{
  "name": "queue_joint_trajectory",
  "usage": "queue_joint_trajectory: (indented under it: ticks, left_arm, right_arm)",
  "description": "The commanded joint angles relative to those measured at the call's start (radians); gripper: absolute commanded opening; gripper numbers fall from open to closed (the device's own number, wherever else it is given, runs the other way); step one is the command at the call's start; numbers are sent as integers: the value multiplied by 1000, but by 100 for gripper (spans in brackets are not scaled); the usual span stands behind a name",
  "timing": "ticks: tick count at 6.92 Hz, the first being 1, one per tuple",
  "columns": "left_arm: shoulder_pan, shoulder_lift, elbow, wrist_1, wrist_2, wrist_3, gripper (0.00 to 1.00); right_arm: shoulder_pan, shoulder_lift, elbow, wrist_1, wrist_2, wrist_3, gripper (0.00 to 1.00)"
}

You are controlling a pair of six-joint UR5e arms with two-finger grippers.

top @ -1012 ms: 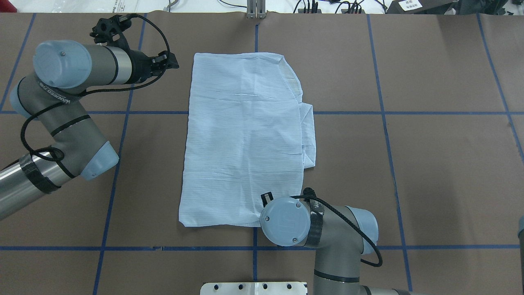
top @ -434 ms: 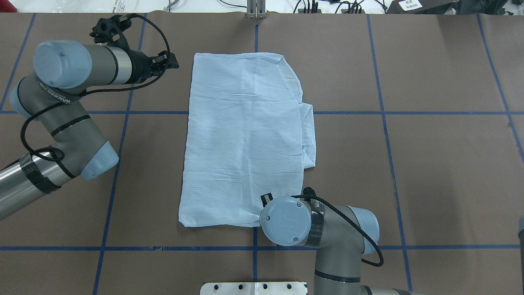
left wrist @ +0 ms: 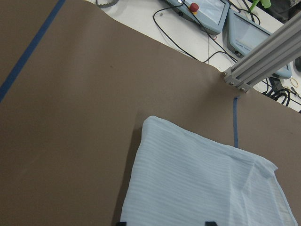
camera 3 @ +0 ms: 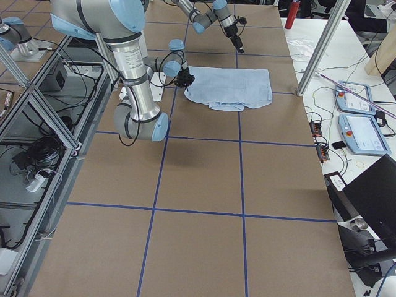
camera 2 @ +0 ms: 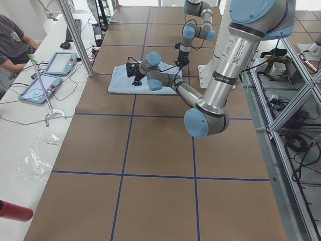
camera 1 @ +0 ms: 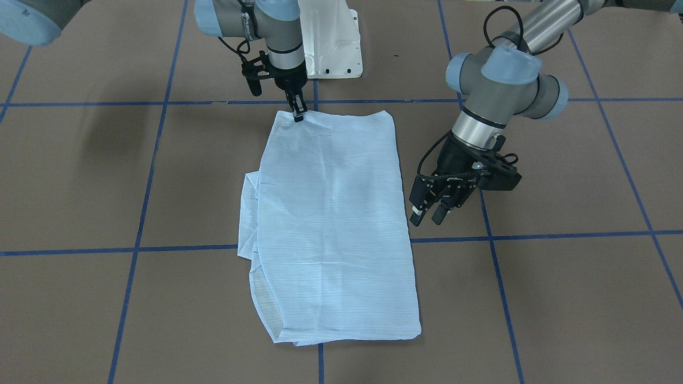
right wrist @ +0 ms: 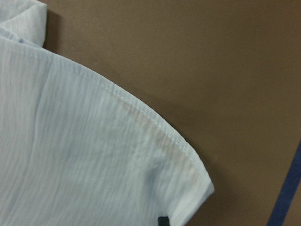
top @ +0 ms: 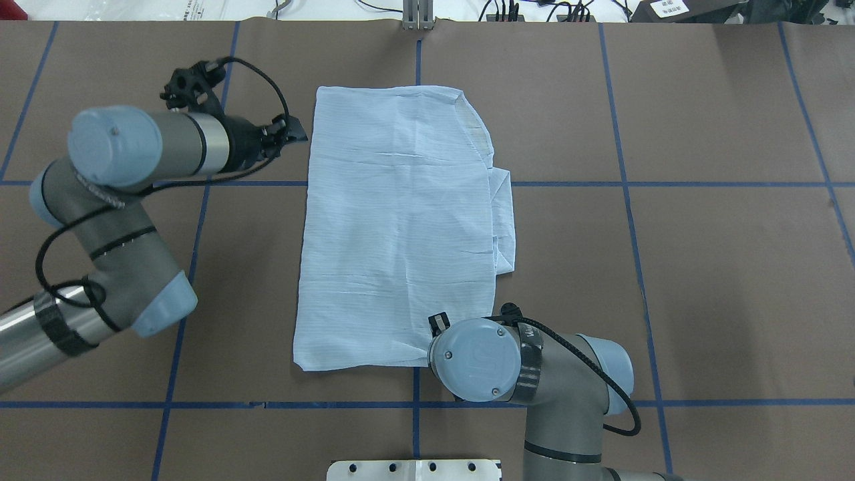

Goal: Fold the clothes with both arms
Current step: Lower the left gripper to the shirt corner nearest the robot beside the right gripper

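Two sets: left fingers wide beside the shirt, right fingers seemingly tight on its corner.

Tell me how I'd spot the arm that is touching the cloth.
Find the brown table with blue tape lines, then the pale blue shirt folded at its middle. The right gripper points straight down onto the shirt's corner nearest the white base, shut on the fabric; the left gripper hangs open beside the shirt, apart from it.
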Motion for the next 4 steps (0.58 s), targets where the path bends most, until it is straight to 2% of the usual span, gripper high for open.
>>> queue_joint_trajectory:
  ticks: [1,2,3,4]
  left_arm:
    - [222,143,-156,3,139,-200,63]
    - [322,200,-204,35,186,-278,63]
    - [406,209,-242,132,242,-355,61]
    - [436,223,-297,186,246,-395,61]
  right_arm:
    - [1,-14,27,-1,0,0,0]
    - [-1,-14,31,-1,0,0,0]
    - [-1,-16,31,-1,0,0,0]
    - [-1,-13,32,-1,0,0,0]
